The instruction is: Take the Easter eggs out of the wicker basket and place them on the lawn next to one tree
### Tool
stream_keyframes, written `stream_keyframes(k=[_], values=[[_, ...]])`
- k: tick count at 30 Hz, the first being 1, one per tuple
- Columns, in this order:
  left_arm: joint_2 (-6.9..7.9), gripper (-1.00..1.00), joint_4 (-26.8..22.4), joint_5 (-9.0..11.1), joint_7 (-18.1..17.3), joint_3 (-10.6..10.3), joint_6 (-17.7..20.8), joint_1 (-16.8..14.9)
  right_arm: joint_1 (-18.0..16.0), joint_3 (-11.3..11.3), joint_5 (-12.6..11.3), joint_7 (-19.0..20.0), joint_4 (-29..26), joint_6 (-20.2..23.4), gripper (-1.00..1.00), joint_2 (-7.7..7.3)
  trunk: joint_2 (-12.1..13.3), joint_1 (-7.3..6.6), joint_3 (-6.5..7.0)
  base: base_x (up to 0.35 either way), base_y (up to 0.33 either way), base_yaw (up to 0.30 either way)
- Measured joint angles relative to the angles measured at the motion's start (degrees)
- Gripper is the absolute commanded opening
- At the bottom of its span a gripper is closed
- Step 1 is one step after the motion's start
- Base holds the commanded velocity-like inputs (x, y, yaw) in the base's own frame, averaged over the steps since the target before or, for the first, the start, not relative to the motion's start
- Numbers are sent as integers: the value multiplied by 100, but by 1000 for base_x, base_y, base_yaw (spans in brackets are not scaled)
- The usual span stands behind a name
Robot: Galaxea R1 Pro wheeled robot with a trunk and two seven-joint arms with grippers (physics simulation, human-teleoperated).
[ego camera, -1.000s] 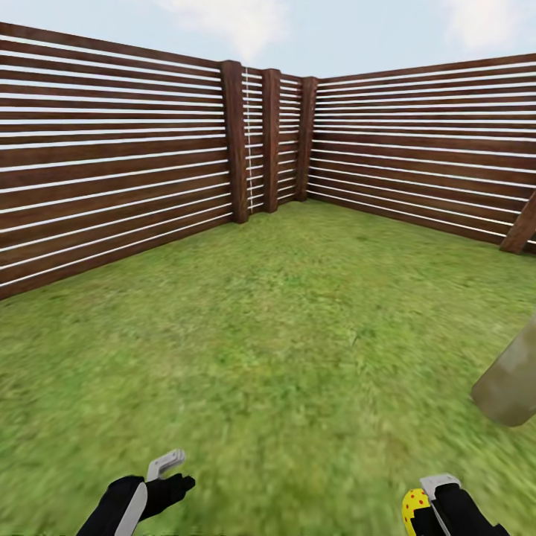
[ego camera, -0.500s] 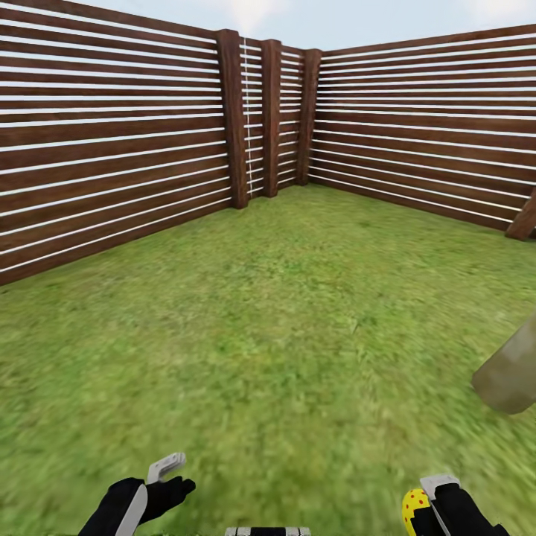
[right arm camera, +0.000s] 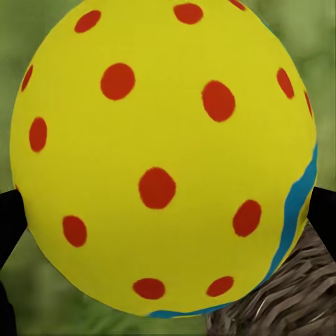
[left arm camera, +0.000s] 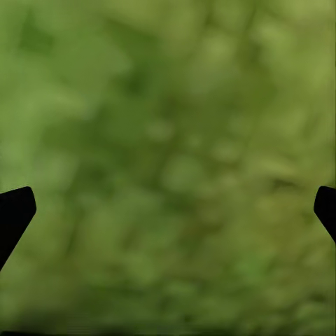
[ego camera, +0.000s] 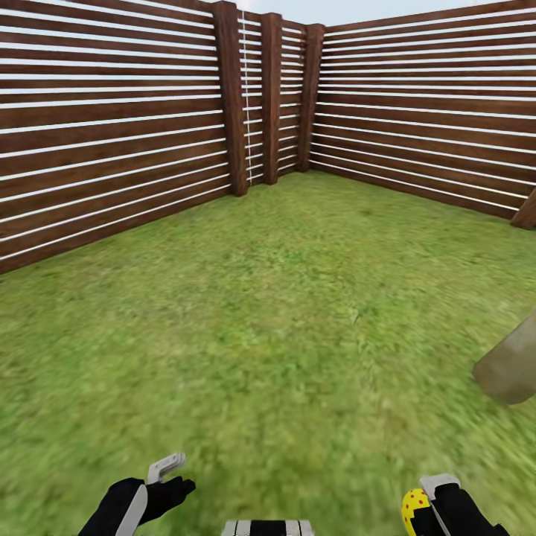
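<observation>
Now one Easter egg (right arm camera: 161,157), yellow with red dots and a blue band, sits clamped between the fingers of the right hand (ego camera: 429,506), low over the lawn (ego camera: 283,313). Just beyond the egg, toward the fence side and to the right, the pale grey-green tree trunk (ego camera: 512,366) rises from the grass. Well apart from the egg, on the robot's other side, the left hand (ego camera: 170,476) hangs with fingers spread wide and nothing between them. Beyond the egg, the dark slatted fence (ego camera: 246,97) closes the garden corner.
</observation>
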Motion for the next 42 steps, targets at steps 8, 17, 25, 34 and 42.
stream_keyframes(k=[8,17,25,34,42], values=[[0,100,0,0,0,0,0,0,0,0,-1,0,0,-1,-100,6,-11,21,-177,0,0,0],[-1,100,0,0,0,0,0,0,0,0,0,0,0,1,-100,6,-16,31,-266,0,0,0],[-3,100,0,1,0,-1,0,0,0,0,0,0,0,2,-100,2,-18,33,-289,0,0,0],[-2,100,0,1,0,-1,0,0,0,1,1,-1,0,2,100,0,-18,33,-289,0,0,0],[-1,100,61,1,-9,-1,0,0,0,-7,-8,0,0,-2,100,1,-15,28,-245,-1,0,0]])
